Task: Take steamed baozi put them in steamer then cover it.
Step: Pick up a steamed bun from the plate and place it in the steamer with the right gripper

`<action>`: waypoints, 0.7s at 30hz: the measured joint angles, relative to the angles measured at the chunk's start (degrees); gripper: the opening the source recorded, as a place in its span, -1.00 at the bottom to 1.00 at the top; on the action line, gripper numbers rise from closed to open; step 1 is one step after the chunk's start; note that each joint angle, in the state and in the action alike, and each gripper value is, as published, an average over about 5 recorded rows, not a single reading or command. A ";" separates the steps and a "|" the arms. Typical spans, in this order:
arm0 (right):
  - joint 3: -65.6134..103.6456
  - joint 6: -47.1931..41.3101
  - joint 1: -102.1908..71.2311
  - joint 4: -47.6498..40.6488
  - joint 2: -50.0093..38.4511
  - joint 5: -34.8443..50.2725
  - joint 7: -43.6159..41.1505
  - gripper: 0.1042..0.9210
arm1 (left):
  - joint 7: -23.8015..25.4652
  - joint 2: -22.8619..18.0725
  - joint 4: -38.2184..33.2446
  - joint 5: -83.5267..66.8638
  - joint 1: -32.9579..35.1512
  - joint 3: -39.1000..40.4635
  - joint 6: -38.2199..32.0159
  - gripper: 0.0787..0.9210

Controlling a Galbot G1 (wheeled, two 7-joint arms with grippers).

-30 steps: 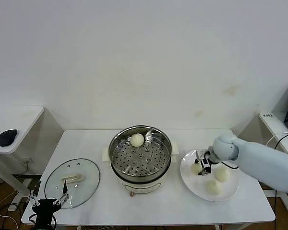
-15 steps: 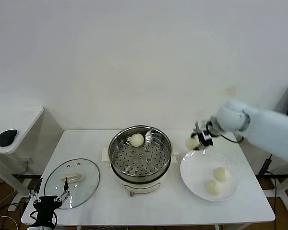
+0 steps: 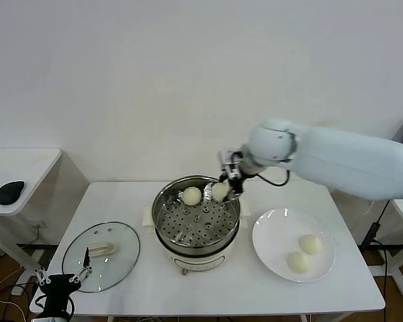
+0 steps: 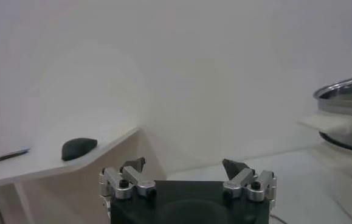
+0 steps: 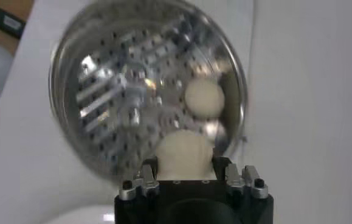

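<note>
Head view: right gripper (image 3: 227, 182) grasps 1 baozi (image 3: 219, 191) above the steamer (image 3: 196, 216) rim, beside 1 bun (image 3: 191, 196) already inside. Released here, it could strike the rim or that bun. 2 baozi (image 3: 304, 253) wait on the plate (image 3: 271, 235). Left gripper (image 4: 186, 172) hangs idle, spread apart, above and beside the lid (image 3: 101, 256).

Right tool (image 3: 230, 180) clamped, left tool (image 3: 62, 281) open.
</note>
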 measured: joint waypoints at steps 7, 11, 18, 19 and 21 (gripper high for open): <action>-0.10 -2.43 -3.34 -4.27 7.79 2.69 3.48 0.14 | 0.03 -0.47 -0.16 0.03 -0.08 -0.44 -0.12 0.77; -0.14 -3.19 -5.01 -7.01 11.38 3.38 5.00 0.15 | 0.04 -0.63 -0.17 0.04 -0.11 -0.63 -0.35 0.77; -0.32 -4.02 -7.34 -11.70 16.42 3.86 6.43 0.16 | 0.06 -0.72 0.07 0.05 0.02 -0.89 -0.78 0.77; -0.32 -4.11 -7.60 -12.30 16.99 3.96 6.56 0.16 | 0.07 -0.72 0.09 0.05 0.05 -0.92 -0.82 0.77; -0.32 -4.23 -8.08 -13.36 17.96 4.11 6.84 0.16 | 0.07 -0.72 0.10 0.05 0.10 -1.00 -0.90 0.77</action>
